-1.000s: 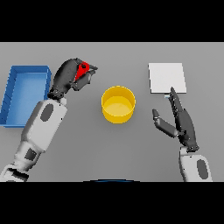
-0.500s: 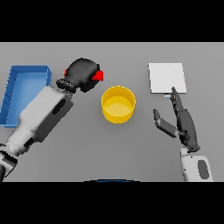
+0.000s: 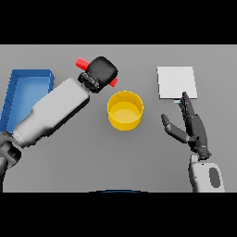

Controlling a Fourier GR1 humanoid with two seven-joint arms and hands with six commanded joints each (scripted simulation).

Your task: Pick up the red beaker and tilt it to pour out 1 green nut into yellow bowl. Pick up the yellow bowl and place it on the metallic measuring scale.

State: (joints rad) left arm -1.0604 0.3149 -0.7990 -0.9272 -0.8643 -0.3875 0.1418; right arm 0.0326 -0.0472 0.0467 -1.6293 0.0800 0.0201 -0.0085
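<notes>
One red beaker (image 3: 84,63) is seen, held in the air by the left hand (image 3: 102,71) over the table (image 3: 69,157), just to the far left of the yellow bowl (image 3: 125,110). Only two short red stubs of it are visible: one sticking out at the far-left side of the hand, the other (image 3: 114,82) at the near-right side. Its long axis is thus laid roughly level, running from far left to near right, with the near-right end pointed toward the bowl's rim. Which end is the mouth cannot be told. The dark fingers of the left hand are curled tightly round the beaker's middle, hiding most of it.

One yellow bowl is set upright at the middle of the table, round, with a plain paler floor; no nut can be made out inside it.

One pale square scale (image 3: 176,82) lies flat at the far right, well apart from the bowl. One blue tray (image 3: 14,90) is placed at the far left, partly covered by the left forearm.

The right hand (image 3: 193,128) is held near right, fingers straight and slightly spread, thumb apart, nothing grasped.
</notes>
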